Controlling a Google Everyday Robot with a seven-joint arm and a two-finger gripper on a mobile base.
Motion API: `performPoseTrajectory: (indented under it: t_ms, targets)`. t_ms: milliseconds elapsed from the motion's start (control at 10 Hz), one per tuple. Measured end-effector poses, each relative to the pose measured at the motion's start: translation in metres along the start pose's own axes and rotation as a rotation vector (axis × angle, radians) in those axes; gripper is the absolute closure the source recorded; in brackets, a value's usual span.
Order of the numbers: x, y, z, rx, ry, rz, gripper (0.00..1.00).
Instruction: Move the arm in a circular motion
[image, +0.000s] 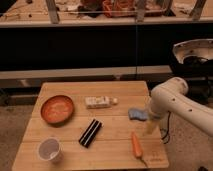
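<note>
1. The arm (176, 102) enters from the right edge of the camera view. It is thick, white and smooth, with small dark dots along it.
2. Its rounded elbow sits just past the right edge of the bench (95, 89), and from there a section drops downward and a little to the left.
3. The tool (149, 130) is the pale yellowish tip at the lower end of that section. It hangs over the right part of the bench, just beside the blue cloth (136, 114) and above the carrot (137, 145) in the view.
4. Whether the tool is wide or narrow cannot be told, and nothing can be seen held in it. Whether it touches the bench surface cannot be told either.
5. The wooden bench carries an orange bowl (57, 109) at the left and a white packet (99, 102) lying flat near the middle.
6. A black bar (90, 132) lies at an angle below the packet, and a white cup (49, 149) stands at the front left corner.
7. A dark counter (90, 47) runs behind the bench.
</note>
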Motion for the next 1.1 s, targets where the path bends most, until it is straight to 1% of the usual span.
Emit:
performPoseTrajectory:
  t_ms: [100,200,400,500,600,700,800,900,1000,1100]
  targets:
    - [-0.013,0.008,0.002,-0.005,0.001,-0.013,0.20]
    - [-0.047,0.026,0.008,-0.015,0.006,-0.051,0.20]
    - [-0.085,0.044,0.014,-0.031,0.007,-0.097,0.20]
    - [-0.114,0.054,0.019,-0.045,0.002,-0.132,0.20]
    - [-0.143,0.061,0.024,-0.058,-0.012,-0.164,0.20]
    - [-0.167,0.064,0.028,-0.066,-0.031,-0.190,0.20]
    - [-0.188,0.063,0.032,-0.070,-0.053,-0.216,0.20]
    - [-0.208,0.054,0.035,-0.071,-0.079,-0.250,0.20]
    - [-0.223,0.041,0.037,-0.070,-0.103,-0.279,0.20]
    - [-0.230,0.027,0.038,-0.062,-0.116,-0.295,0.20]
